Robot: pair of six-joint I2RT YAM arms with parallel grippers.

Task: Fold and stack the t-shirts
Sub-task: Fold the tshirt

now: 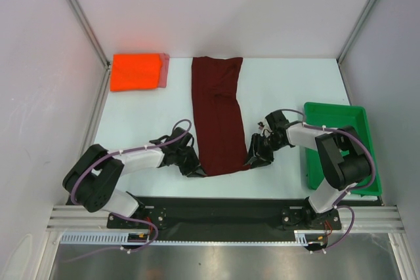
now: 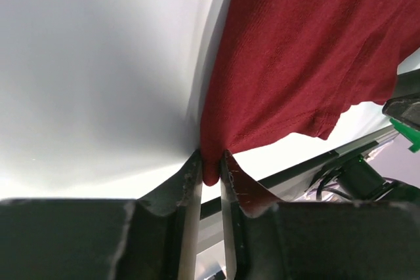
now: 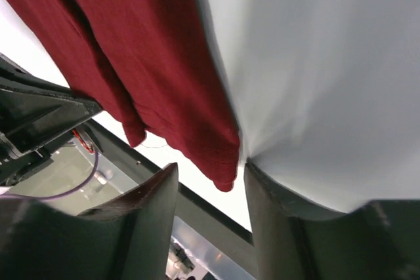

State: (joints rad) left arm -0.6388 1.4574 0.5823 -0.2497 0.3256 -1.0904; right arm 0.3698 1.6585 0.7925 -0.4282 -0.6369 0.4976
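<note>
Two low, inward reaches to near corners of maroon t-shirt (image 1: 218,116).
Wrist views only: left gripper (image 2: 210,162) pinching hem, right gripper (image 3: 209,174) spread.

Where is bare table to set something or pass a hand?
Bare white table between the folded orange-red t-shirt and the dark maroon t-shirt; also, farther back, between it and the green plastic tray. Crowded at maroon's near hem, both jaws there.

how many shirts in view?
3: maroon shirt mid-table; orange shirt folded at far left; pink shirt under it, only its edge showing. Others may hide beneath.
</note>
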